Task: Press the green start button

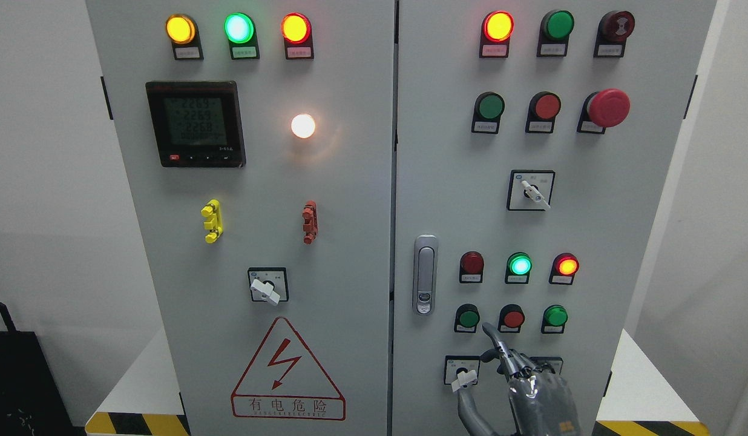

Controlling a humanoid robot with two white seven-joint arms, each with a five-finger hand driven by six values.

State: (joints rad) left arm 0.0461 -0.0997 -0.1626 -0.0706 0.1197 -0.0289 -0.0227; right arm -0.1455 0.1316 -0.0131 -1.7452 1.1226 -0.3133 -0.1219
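My right hand [502,358] comes up from the bottom edge in front of the right cabinet door. Its index finger [494,339] is stretched up and to the left, and the other fingers are curled in. The fingertip sits just below the bottom button row, between a dark green button [468,317] on its left and a red button [512,317] on its right. It touches neither. A brighter green button [554,315] ends that row. Above the row are a dark red lamp [471,263], a lit green lamp [519,264] and a lit red-orange lamp [566,265]. The left arm is out of view.
A rotary switch [463,374] sits just left of the hand; another is partly hidden behind it. A door handle [425,274] is to the left. Higher up are a green button [489,106], a red button [546,106], an emergency stop [607,108] and a selector switch [531,190].
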